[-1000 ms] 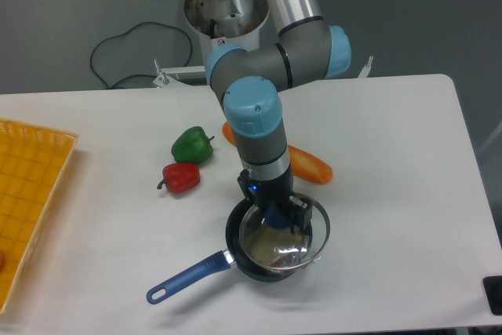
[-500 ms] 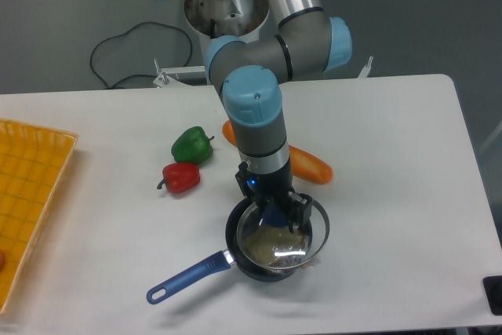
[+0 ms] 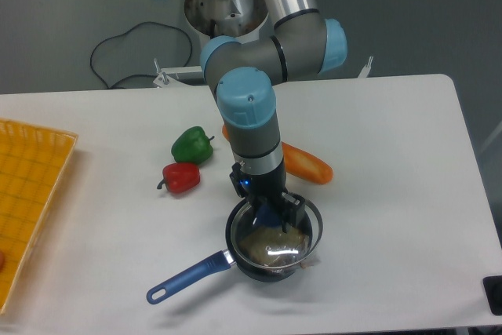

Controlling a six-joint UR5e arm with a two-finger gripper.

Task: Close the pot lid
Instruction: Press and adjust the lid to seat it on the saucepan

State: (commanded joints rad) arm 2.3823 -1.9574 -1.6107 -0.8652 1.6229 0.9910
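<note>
The black pot (image 3: 239, 262) with its long blue handle (image 3: 185, 278) sits on the white table near the front edge. The glass lid (image 3: 276, 245) with a metal rim lies over the pot, shifted slightly to the right of the pot's rim. My gripper (image 3: 271, 214) points straight down over the lid's centre and is shut on the blue knob (image 3: 267, 213), which shows between the fingers.
A green pepper (image 3: 192, 145) and a red pepper (image 3: 181, 177) lie left of the arm. An orange carrot (image 3: 304, 163) lies behind the pot. A yellow tray (image 3: 27, 194) is at the table's left edge. A black cable (image 3: 118, 45) runs behind the table.
The gripper and the lid have shifted left by a small amount, so the lid now overlaps the pot more closely.
</note>
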